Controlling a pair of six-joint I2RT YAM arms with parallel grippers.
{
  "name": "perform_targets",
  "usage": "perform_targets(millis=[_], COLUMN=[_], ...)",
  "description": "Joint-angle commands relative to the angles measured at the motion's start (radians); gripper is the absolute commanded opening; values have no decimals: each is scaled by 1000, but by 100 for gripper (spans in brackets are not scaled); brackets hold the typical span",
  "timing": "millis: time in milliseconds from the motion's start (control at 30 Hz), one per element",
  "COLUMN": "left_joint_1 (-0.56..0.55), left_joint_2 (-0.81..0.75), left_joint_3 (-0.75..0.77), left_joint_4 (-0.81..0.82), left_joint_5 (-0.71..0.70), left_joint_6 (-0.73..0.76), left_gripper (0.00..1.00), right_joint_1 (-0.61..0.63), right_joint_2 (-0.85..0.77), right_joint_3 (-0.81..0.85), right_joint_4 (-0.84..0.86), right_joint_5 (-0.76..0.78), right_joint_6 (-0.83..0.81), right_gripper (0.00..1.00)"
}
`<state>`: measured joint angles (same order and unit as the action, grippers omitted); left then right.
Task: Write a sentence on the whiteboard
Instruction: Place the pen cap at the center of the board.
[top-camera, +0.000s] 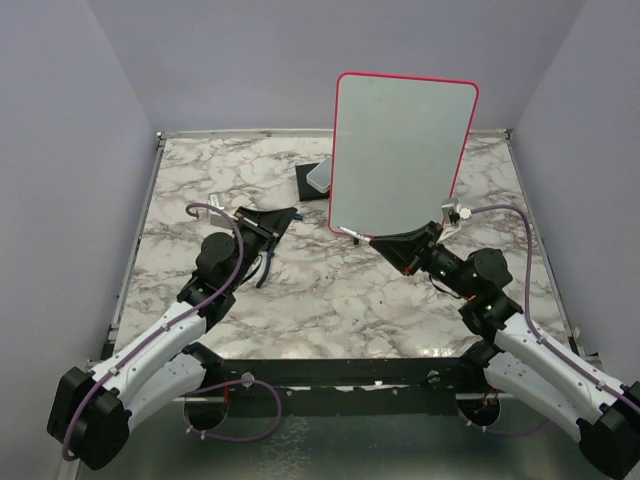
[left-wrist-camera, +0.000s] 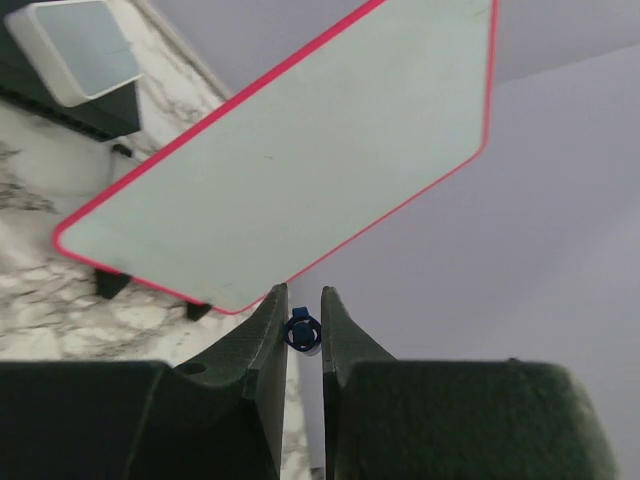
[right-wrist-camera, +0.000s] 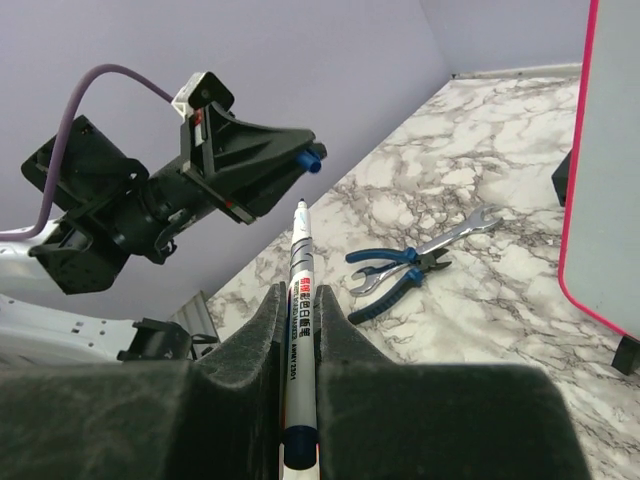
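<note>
**Right pincer**: closed on the marker. The marker is uncapped, and its long axis runs straight out between the jaws.
**Whiteboard**: upright and blank, upper centre-right of the overhead view. The marker tip sits near its lower left corner, and the face lies up and to the right of the tip. The right arm is the nearer.
**Left pincer**: narrow, holding the blue cap.
**On the table**: eraser, pliers, wrench.
**Containers:** none seen.

Left arm and right arm were matched — white shell links, black joints and bases, purple cable looped along each, dark wedge-shaped left gripper and right gripper.
</note>
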<state>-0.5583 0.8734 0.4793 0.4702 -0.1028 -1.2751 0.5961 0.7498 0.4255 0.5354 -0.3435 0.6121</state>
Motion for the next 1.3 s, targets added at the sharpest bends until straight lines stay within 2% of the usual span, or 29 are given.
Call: perform_targets(millis=[0, 167, 367, 633, 1000, 1167, 1267], left_joint_1=[6, -43, -235, -287, -304, -324, -335], left_joint_2=[1, 83, 227, 399, 517, 564, 570], left_joint_3=[49, 49, 106, 159, 183, 202, 205], left_joint_4=[-315, -511, -666, -676, -671, -672, -673], left_joint_5=[16, 90, -47, -6, 26, 21, 4], left_joint_6=[206, 332, 412, 437, 441, 445, 438], left_gripper=[0, 0, 0, 0, 0, 5, 14], right_joint_1=[-1, -1, -1, -1, -1, -1, -1], right_joint_2=[-47, -85, -90, -88, -111, -120, -126], right_joint_3=[40, 74, 102, 90, 82, 73, 73], right_joint_4=[-132, -266, -341, -337, -353, -368, -383], right_joint_5=[89, 156, 188, 168, 181, 195, 203], right_joint_6=[-58, -134, -177, -159, -178, -188, -194], right_gripper=[0, 0, 0, 0, 0, 0, 0])
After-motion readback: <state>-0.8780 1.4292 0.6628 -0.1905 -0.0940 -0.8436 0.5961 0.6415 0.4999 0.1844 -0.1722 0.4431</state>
